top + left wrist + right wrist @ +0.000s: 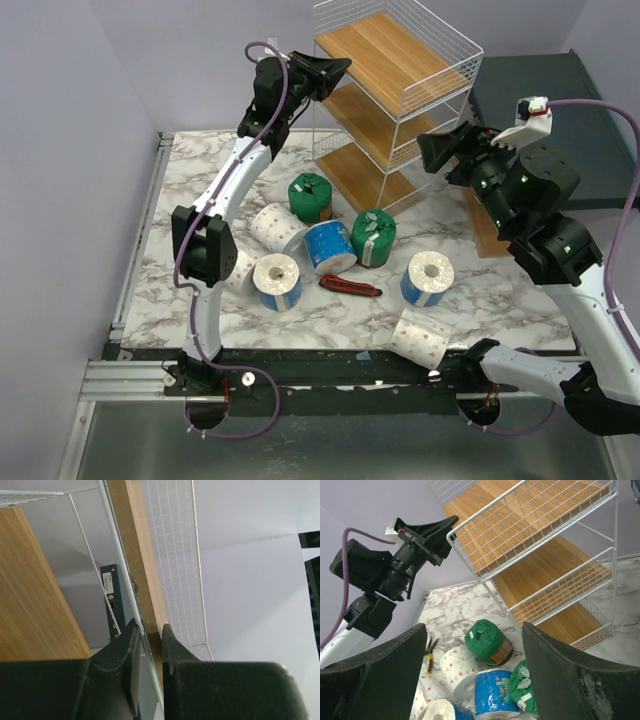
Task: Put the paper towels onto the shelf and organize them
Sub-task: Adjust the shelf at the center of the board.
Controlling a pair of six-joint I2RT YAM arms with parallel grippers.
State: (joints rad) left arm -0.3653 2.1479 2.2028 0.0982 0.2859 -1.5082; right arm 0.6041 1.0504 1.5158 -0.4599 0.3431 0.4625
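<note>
While the left gripper (149, 627) pinches the front edge of the shelf's top tier between its fingers, we see the right gripper (474, 626) spread wide (nothing between its fingers), facing that shelf. All eight paper towels (329, 246) lie on the marble table (200, 170), before the lowest tier.

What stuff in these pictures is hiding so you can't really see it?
Top view: a dotted roll sits mostly behind the left arm; only its edge shows.
Left wrist view: the shelf wire runs between the left fingers; whether they pinch it is unclear.
Right wrist view: the right fingers cover part of the pliers, and the bottom edge cuts off the lowest roll.
</note>
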